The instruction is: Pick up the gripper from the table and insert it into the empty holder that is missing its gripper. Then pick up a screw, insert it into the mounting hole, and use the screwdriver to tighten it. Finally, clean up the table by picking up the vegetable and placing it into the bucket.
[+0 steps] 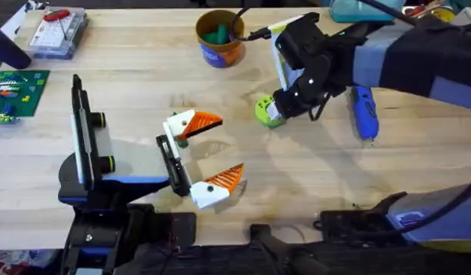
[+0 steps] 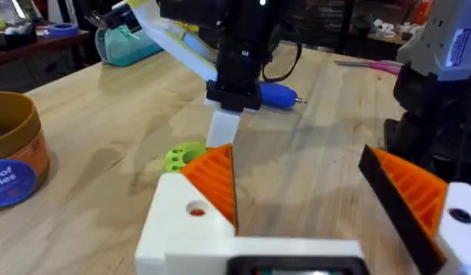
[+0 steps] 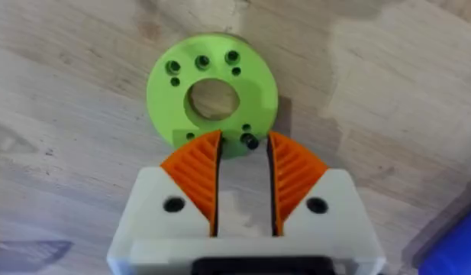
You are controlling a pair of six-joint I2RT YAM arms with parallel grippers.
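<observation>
**Right pincer over the green disc; screwdriver lying flat beside it**

Screwdriver [image 1: 364, 111]: bright blue, pen-shaped, lying flat on the counter [image 1: 143, 69] to the right of the right arm. Its long axis runs roughly away from the arm bases; which end carries the tip I cannot tell. In the left wrist view it shows behind the right arm as a smooth blue barrel [image 2: 277, 94].

Right pincer [image 3: 243, 164]: white body, orange ribbed pads, fingers a narrow gap apart with nothing between them. It points down at the near edge of a lime-green disc [image 3: 212, 95], which is flat, round, with a large centre hole and several small holes. A small dark screw [image 3: 250, 141] sits at the disc's rim between the finger tips; whether the pads touch it cannot be told.

Left pincer [image 1: 212, 156]: fingers wide apart, empty, well above the middle of the counter.

Holder [image 1: 94, 153]: grey-and-black body with a black rail, yellow-ringed knobs and dark blue base, at the left of the counter, rail running away from the bases.

Bucket [image 1: 220, 37]: round yellow-orange cup with blue band, at the far side of the counter, something green inside.

Surface: pale wood, visible grain, matte. A clear plastic box [image 1: 58, 32] and a green circuit board [image 1: 17, 88] lie at the far left.
</observation>
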